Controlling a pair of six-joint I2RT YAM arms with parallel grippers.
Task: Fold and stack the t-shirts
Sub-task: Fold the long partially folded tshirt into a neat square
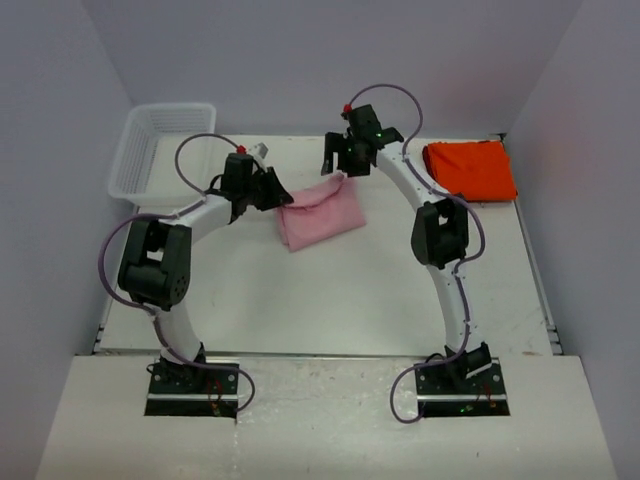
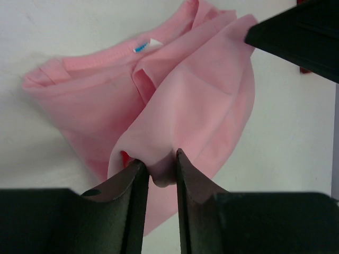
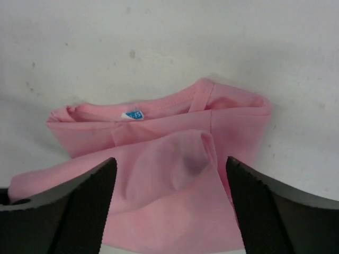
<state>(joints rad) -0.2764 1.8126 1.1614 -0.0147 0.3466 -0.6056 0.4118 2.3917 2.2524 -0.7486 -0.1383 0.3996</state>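
The light pink t-shirt (image 1: 322, 214) lies folded at mid-table, its collar label facing up (image 3: 132, 115). My left gripper (image 1: 279, 193) is at its left edge. In the left wrist view the jaws (image 2: 159, 160) stand a narrow gap apart, and a fold of pink cloth (image 2: 201, 95) fills that gap and tents up from the table. My right gripper (image 1: 345, 170) hovers over the shirt's far corner. Its fingers (image 3: 172, 161) are wide apart, and a loose flap of pink cloth (image 3: 175, 159) hangs free between them. The orange-red t-shirt (image 1: 470, 168) lies folded at the back right.
A white mesh basket (image 1: 158, 150) stands at the back left corner of the table. Grey walls close in the table at the back and on both sides. The right arm's black gripper body (image 2: 296, 37) shows at the top right of the left wrist view.
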